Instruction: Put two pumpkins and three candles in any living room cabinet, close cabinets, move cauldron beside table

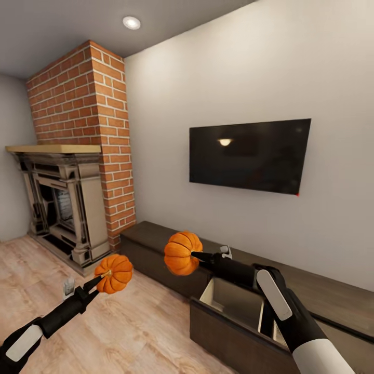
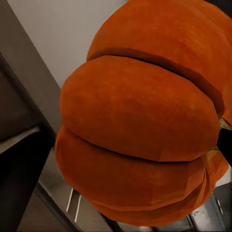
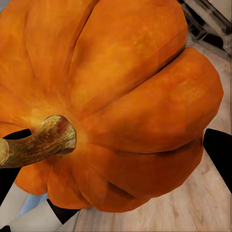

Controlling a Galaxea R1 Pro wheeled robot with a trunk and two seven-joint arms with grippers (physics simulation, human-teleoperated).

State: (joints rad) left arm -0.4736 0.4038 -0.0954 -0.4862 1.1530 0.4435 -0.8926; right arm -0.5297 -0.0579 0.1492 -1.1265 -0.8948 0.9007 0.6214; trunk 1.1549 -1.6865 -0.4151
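Two pumpkins held aloft, one in each gripper, beside the open cabinet drawer.

From the head view, the left gripper [image 1: 97, 283] is closed on a pumpkin [image 1: 114, 273] above the wood floor [image 1: 130, 322], and the right gripper [image 1: 200, 256] is closed on the other pumpkin [image 1: 182, 253], held beside and above the open, pale-lined drawer [image 1: 236, 304] of the long dark cabinet [image 1: 156, 249]; a brick chimney [image 1: 98, 130], a stone fireplace [image 1: 62, 202] and a wall-mounted television [image 1: 248, 155] stand behind. In the left wrist view, its pumpkin [image 2: 145, 121] sits close against the camera, ribs showing, the dark fingers on either side of it. In the right wrist view, the second pumpkin [image 3: 121, 96] shows its yellowish stem [image 3: 38, 142], with a dark fingertip [image 3: 220, 150] against its side.
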